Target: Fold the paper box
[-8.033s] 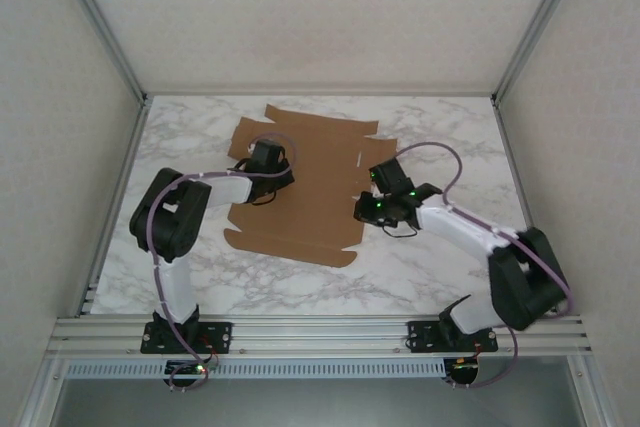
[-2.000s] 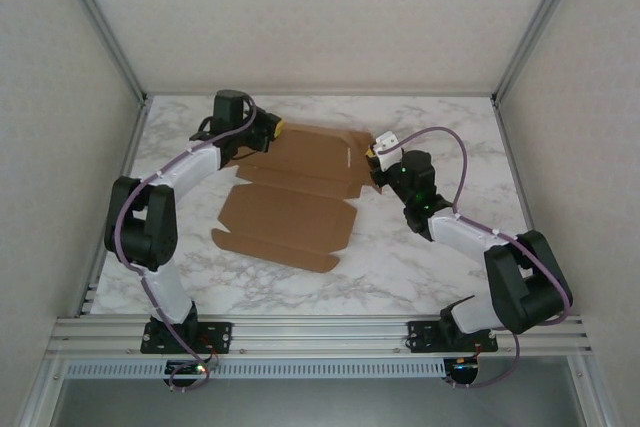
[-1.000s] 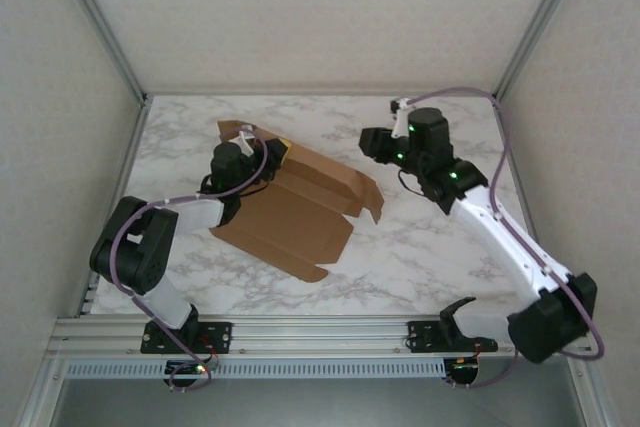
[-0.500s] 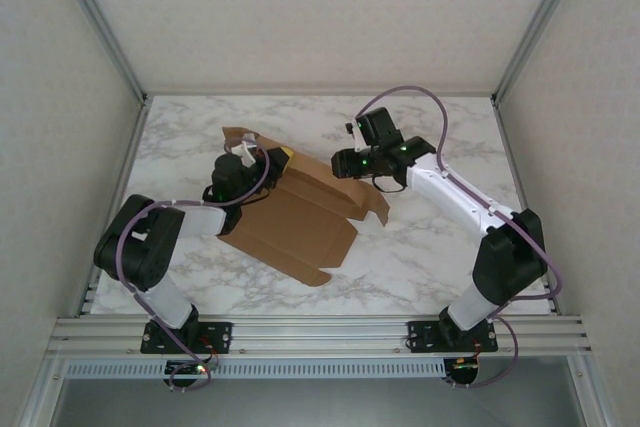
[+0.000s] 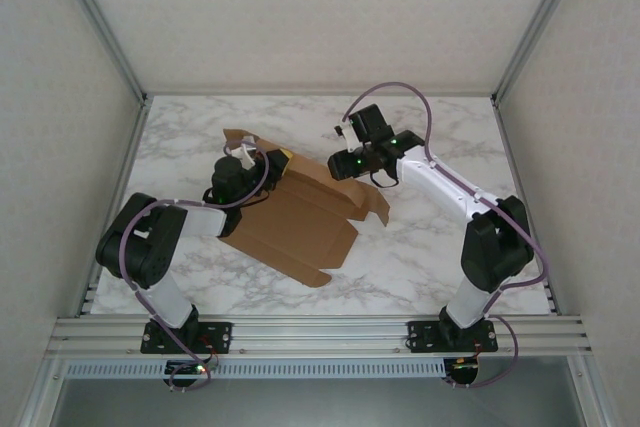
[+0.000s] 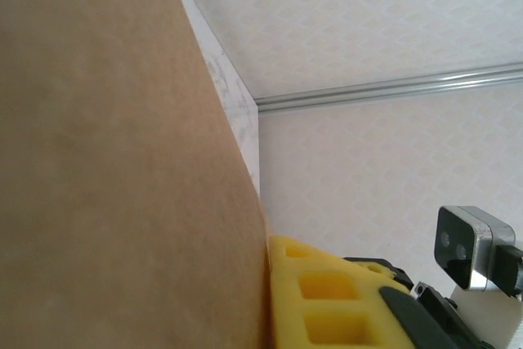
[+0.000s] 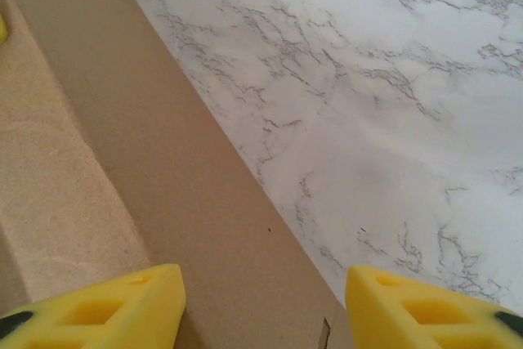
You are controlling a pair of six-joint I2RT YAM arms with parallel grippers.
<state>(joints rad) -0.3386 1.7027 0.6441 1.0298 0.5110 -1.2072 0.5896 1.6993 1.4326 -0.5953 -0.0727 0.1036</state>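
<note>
Right claw [image 7: 261,306] has swung in, spread above paper box [image 5: 295,222] and marble table [image 5: 430,247].

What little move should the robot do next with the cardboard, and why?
Probably lower the right gripper and close it on the edge of the cardboard box. Its yellow fingers stand apart above that edge, gripping nothing, while the left gripper is at the raised flap.

matt cardboard paper box [image 5: 295,222], marble-patterned table [image 5: 430,257]
</note>
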